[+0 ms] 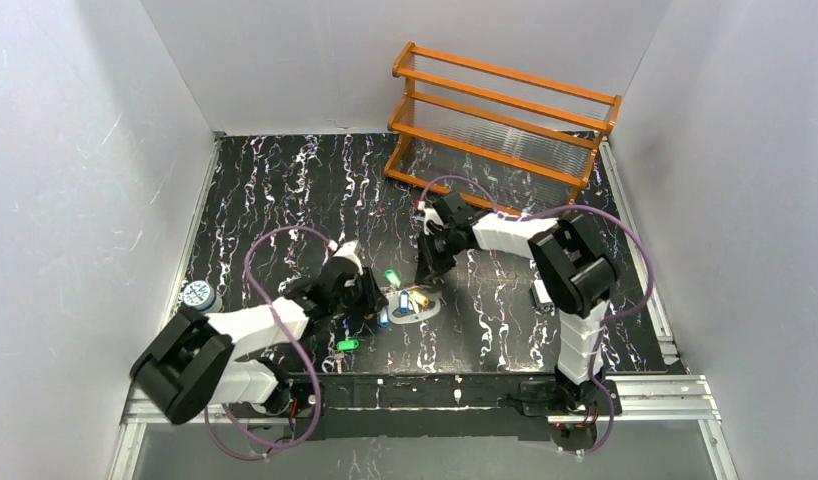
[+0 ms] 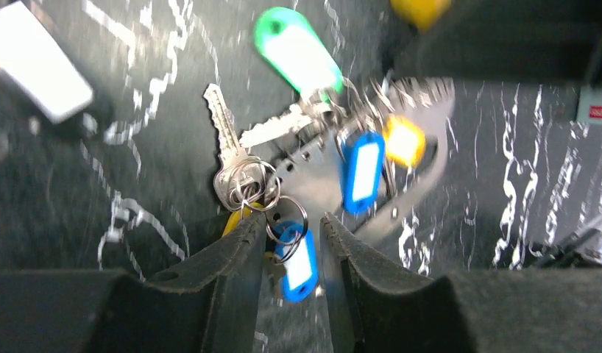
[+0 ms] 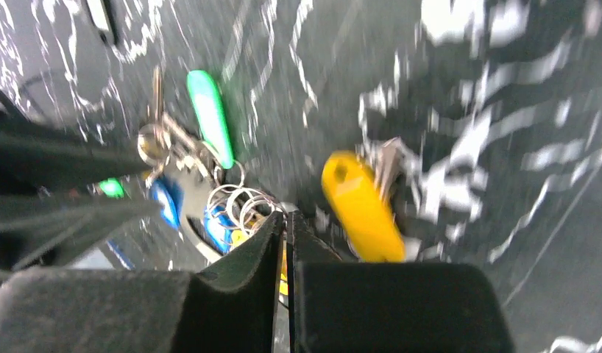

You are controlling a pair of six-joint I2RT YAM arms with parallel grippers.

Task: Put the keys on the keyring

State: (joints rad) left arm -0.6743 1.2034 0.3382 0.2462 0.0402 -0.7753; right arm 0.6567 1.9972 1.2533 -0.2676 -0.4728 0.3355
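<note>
Long oval keyring of pale silvery metal (image 2: 445,125) is laid flat on the dark marbled tabletop (image 2: 158,88), with coloured-tag keys (image 2: 298,51) heaped over it. Left pincer (image 2: 291,220) is held narrowly parted astride a blue-tagged key (image 2: 298,268), probably to pick it up. Right pincer (image 3: 285,217) is pinched nearly closed beside a yellow-tagged key (image 3: 360,209), perhaps to steady the ring. What it holds, if anything, cannot be told.

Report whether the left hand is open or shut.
Open. The left hand has its fingers apart, with a blue-tagged key lying in the gap; whether they touch it cannot be told.

No legible text, label or number anywhere.
</note>
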